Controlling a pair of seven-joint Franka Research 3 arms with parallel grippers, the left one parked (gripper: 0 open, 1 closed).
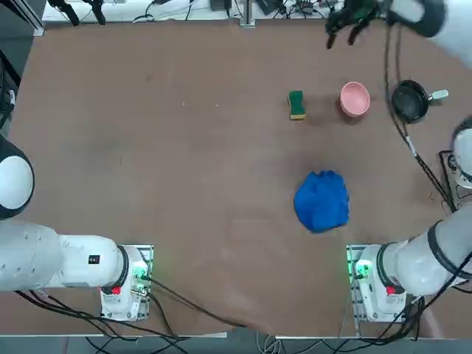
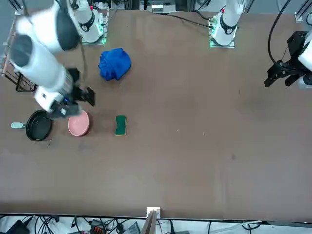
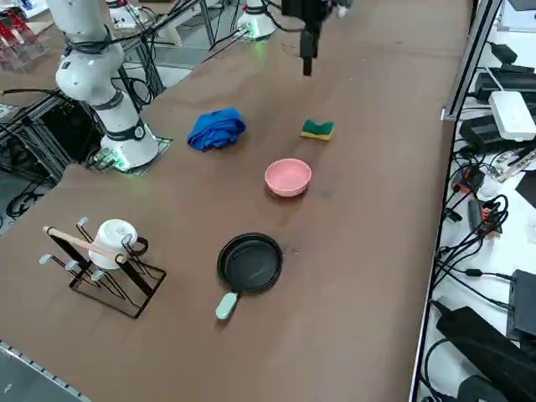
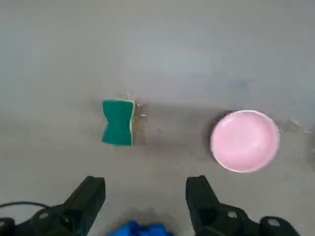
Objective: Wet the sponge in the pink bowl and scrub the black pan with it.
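Two dark fingers (image 4: pixel 88 199) of the right arm's tool (image 4: pixel 145 196) fill the near edge of the wrist view, spread wide apart with nothing between them. Below and beyond them on the brown desk (image 1: pixel 162 162) lies the sponge (image 4: pixel 118 122), green with a yellow layer along one side, flat and untouched. Near it, with a clear gap between, sits the pink bowl (image 4: pixel 245 141), open side up; whether it holds water cannot be told. A crumpled blue cloth (image 1: pixel 322 200) lies nearer the robot's base, well apart from both.

From overhead, sponge, bowl and black pan (image 1: pixel 410 101) form a row, the bowl between the other two, the pan's grey handle pointing away from the bowl. The tool hangs high above the desk, nearer the sponge than the bowl, with the bowl off to one side.

Judging by this, the task is at its first step, the reach for the sponge. The next move calls for shifting over the sponge, lining the fingers across its narrow waist, and lowering to grip it
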